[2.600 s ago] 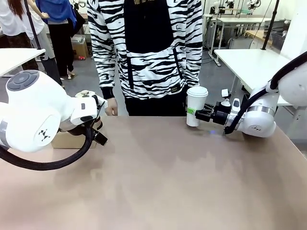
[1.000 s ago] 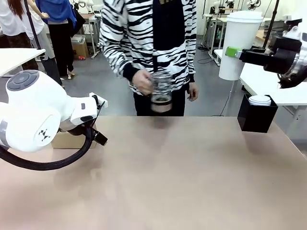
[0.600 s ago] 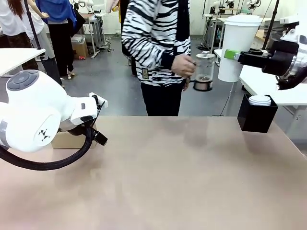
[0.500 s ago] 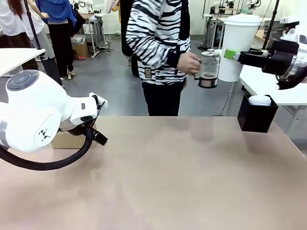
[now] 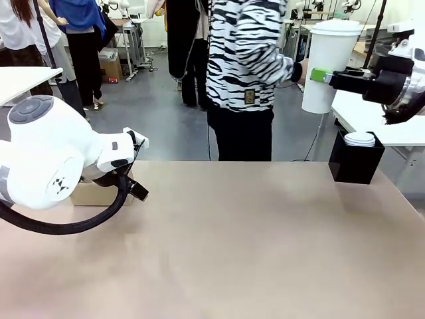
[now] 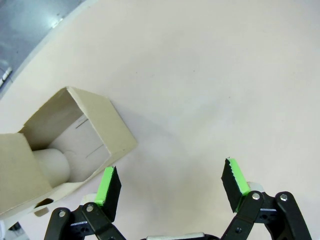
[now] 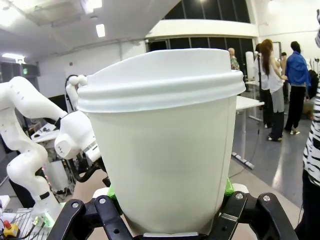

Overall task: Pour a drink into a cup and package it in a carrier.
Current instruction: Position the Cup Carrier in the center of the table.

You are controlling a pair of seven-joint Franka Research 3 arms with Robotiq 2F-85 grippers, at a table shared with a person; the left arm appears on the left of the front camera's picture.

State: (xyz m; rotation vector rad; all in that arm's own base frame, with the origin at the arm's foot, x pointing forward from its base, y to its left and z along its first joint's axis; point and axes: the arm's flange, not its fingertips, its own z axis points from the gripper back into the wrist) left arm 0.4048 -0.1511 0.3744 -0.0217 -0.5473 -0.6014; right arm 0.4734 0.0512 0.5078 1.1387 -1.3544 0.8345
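Note:
My right gripper [image 5: 322, 73] is shut on the tall white paper cup [image 5: 330, 63] with its white lid and holds it upright, high at the far right. In the right wrist view the cup [image 7: 165, 145] stands between the green pads [image 7: 227, 189]. A person in a striped top [image 5: 249, 60] stands at the far side, turned right, one hand [image 5: 302, 70] close to the cup. The jug with the drink is hidden. The brown cardboard carrier [image 6: 65, 145] lies on the table just ahead of my open left gripper [image 6: 172, 187]; the left arm [image 5: 46, 163] covers most of the carrier [image 5: 93, 194].
A black box [image 5: 356, 163] with white lids [image 5: 360, 138] on top stands at the table's far right edge. Other people [image 5: 80, 40] stand far back on the left, and white tables [image 5: 362, 93] lie behind on the right.
The right gripper lifted the cup off the table, then held still. The person carried the glass jug from the middle to the right, up to the cup; the jug is now hidden.

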